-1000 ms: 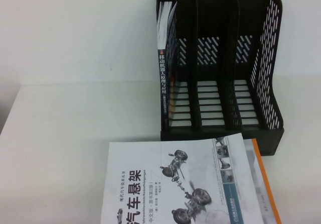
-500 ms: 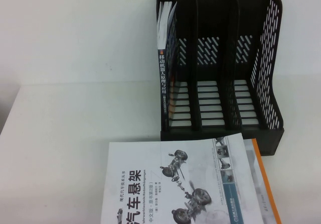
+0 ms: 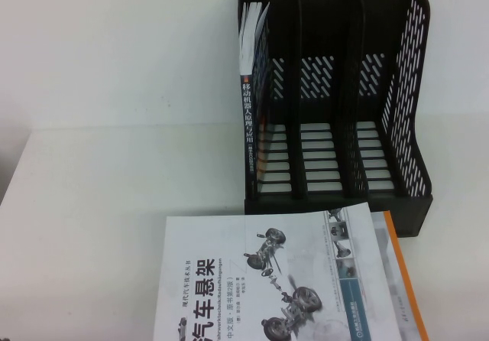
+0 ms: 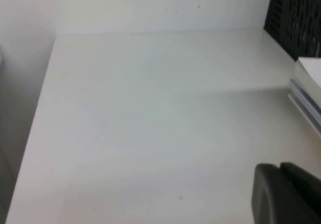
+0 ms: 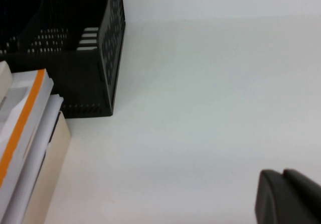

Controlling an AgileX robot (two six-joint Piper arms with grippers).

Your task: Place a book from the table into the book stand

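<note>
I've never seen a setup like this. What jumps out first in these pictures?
The tall black book stand at the back of the white table, with one black-spined book upright in its leftmost slot. In front lies the book with car-suspension drawings, stacked on an orange-edged book. Only a dark corner of the left gripper and right gripper shows in each wrist view.

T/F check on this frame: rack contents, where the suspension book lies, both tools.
1. The black plastic slotted book stand already holds a black-spined book in its leftmost slot. True.
2. The white book with suspension drawings stands in the rack. False: it lies flat on the white table.
3. It rests atop an orange-bordered book. True.
4. The left tool grips the book. False: it hovers over bare table, as does the right tool.
</note>
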